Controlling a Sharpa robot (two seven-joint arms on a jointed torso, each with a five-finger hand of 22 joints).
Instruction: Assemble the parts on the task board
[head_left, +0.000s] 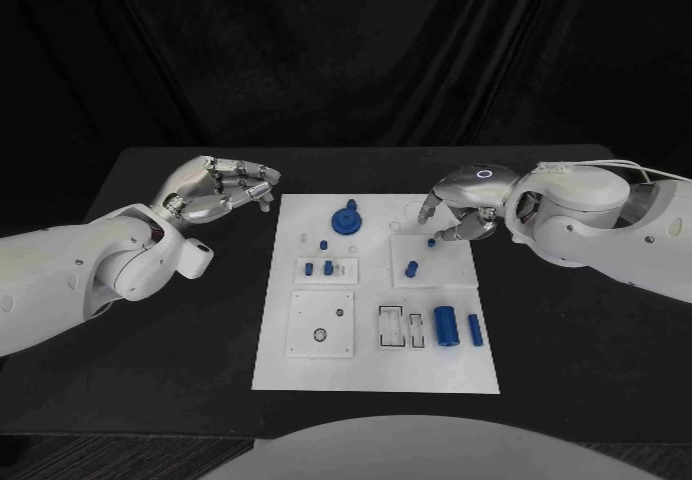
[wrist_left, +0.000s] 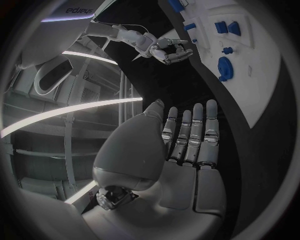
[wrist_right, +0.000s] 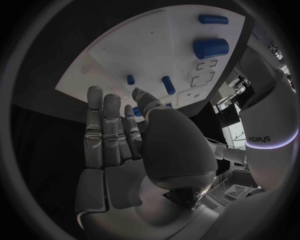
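Left hand (head_left: 216, 190): my fingers loosely curled, holding nothing, beside the board (head_left: 378, 372).
Right hand (head_left: 459, 212): fingers partly curled, empty, over the board's far corner.
Cylinder (head_left: 446, 326): lying down, long axis toward me.

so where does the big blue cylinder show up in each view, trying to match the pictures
Head view: the big blue cylinder lies on the task board, in its near right part, beside a thinner blue cylinder.
Left wrist view: I cannot pick it out with confidence among the blue parts at the circle's rim.
Right wrist view: it lies on the board beyond the right hand, at.
Shared landmark: the thinner blue cylinder next to it.
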